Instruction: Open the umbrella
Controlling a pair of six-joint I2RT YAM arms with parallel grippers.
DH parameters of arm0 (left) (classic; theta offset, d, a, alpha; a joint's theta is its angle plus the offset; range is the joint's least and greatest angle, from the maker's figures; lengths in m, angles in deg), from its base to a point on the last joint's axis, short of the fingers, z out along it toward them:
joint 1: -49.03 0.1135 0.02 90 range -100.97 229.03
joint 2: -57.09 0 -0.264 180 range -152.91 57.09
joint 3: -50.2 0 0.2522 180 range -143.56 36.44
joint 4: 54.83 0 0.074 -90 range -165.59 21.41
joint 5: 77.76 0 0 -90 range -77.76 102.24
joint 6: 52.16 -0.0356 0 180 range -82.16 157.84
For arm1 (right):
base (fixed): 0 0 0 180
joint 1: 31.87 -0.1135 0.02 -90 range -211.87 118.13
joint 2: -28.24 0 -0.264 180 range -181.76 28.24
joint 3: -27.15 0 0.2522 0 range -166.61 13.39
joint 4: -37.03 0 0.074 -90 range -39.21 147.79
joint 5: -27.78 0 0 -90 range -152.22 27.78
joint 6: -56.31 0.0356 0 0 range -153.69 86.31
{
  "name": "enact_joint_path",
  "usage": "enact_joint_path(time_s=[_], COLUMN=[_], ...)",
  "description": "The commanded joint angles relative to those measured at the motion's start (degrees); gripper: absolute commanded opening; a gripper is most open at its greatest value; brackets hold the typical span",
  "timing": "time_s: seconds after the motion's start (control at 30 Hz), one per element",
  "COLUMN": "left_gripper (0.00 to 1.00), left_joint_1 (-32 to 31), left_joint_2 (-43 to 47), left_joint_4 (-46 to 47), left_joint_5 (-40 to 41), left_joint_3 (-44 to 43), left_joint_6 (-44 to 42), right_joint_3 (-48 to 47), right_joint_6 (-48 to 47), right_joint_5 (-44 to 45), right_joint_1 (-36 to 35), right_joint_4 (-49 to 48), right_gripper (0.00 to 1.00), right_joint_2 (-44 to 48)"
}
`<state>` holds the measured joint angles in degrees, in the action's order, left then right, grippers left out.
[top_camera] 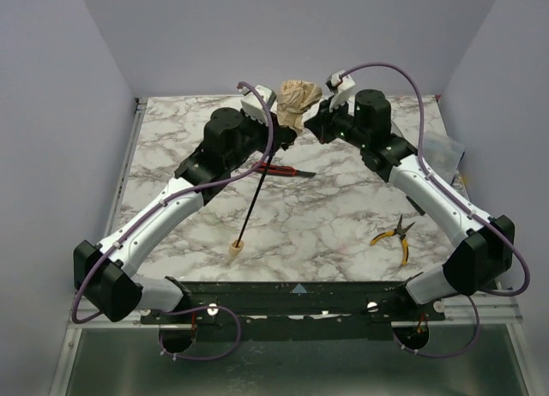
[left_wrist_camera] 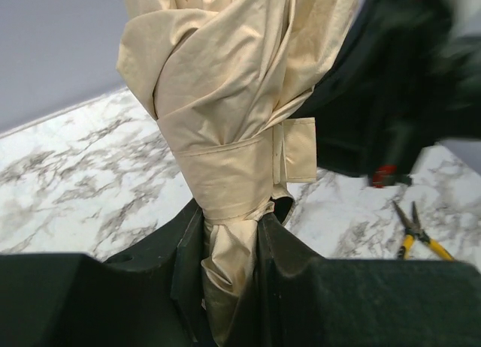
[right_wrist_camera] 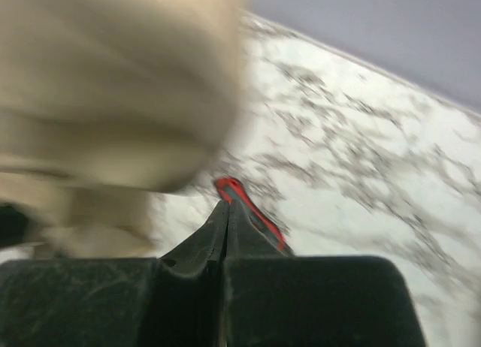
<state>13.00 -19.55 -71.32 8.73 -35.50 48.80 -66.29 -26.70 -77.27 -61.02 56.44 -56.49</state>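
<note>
The counter (top_camera: 343,199) is flat white stone with grey swirls. Two black and white arms reach over it and meet above its far middle.

The left gripper (left_wrist_camera: 233,221) is squeezed tight on the umbrella (left_wrist_camera: 225,99). Its two black fingers (left_wrist_camera: 289,264) pinch the soft cloth low down, where the cloth is bunched thin. The right gripper (right_wrist_camera: 225,212) is closed all the way, with its fingers pressed flat together and nothing between them. It sits just beside the cloth, which looks like a big blurry tan blob in the right wrist view.

The umbrella is folded up. Its cloth is tan, wrinkly and twisted into a lumpy bundle, held up in the air over the far middle of the counter. A thin, straight black shaft (top_camera: 253,203) runs down from the bundle on a slant, toward the near edge of the counter and a little to the left side. So the long way of the umbrella goes from far and high to near and low.

A cutter (top_camera: 279,168) with a red handle lies flat near the middle of the counter, under the arms. Pliers (top_camera: 393,237) with yellow handles lie close to the near right corner of the counter.

The small pale handle (top_camera: 237,246) at the low end of the shaft sits down by the counter, near its near edge. A cloth strap (left_wrist_camera: 225,153) wraps round the bundle, and a little square tab (left_wrist_camera: 297,149) sticks out from it.
</note>
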Motion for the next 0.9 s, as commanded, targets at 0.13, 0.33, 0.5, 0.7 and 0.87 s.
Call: enact_joint_path(time_s=[0.13, 0.33, 0.5, 0.7, 0.87], left_gripper=[0.00, 0.00, 0.00, 0.00, 0.00], left_joint_1=[0.0, 0.0, 0.0, 0.0, -0.1], left_joint_2=[6.2, 5.2, 4.2, 3.5, 2.8], left_joint_4=[9.8, 7.7, 6.0, 5.9, 5.7], left_joint_5=[-8.6, -4.2, 1.7, 2.3, 2.5], left_joint_3=[-1.6, -2.7, -3.4, -3.4, -3.8], left_joint_6=[4.7, 1.6, -3.0, -4.4, -3.9], right_joint_3=[11.3, 8.2, 0.8, -2.2, -3.6], right_joint_6=[-20.3, -14.0, -4.8, 2.0, 7.8], right_joint_5=[7.2, 3.7, 0.9, -14.0, -23.6], right_joint_1=[1.9, 2.1, 3.7, 3.9, 3.8], right_joint_4=[0.3, 1.9, 5.2, 5.3, 3.4], right_gripper=[0.00, 0.01, 0.31, 0.57, 0.60], right_joint_2=[2.0, 4.4, 6.3, 9.3, 7.5])
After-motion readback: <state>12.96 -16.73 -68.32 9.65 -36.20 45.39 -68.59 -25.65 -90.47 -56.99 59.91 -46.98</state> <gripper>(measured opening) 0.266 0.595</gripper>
